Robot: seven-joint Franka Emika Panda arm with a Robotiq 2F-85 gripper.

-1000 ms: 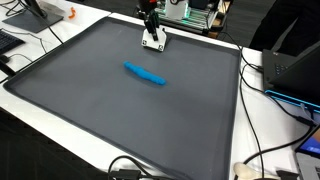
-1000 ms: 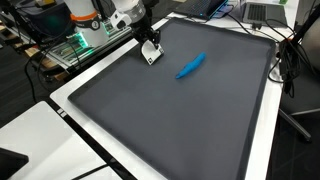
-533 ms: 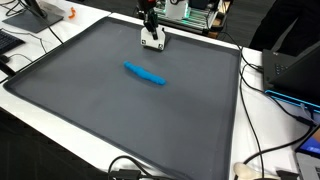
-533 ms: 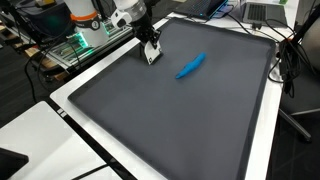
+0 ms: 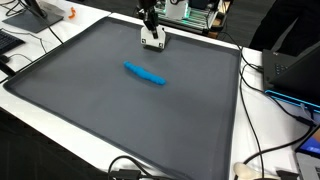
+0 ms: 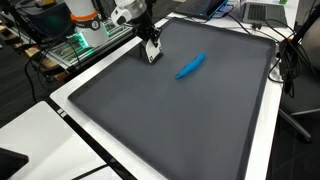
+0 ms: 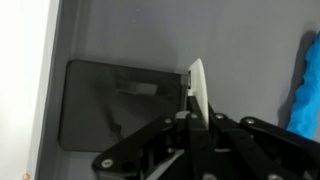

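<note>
1. White piece: sits low over the far edge of the dark mat on the worktop.
2. The gripper is clamped on it, pinching its flat faces so the thin piece stands edge-on and cannot slip.
3. The blue object lies mid-mat, well apart and untouched.

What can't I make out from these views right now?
Wrist view: blue object cut off by the right edge.
Wrist view: white piece seen edge-on in the shut gripper; its face is hidden.
Both exterior views: white piece too small to identify; the gripper hides the contact.
Wrist view: dark rectangle on the mat, shadow or flat thing, unclear.
</note>
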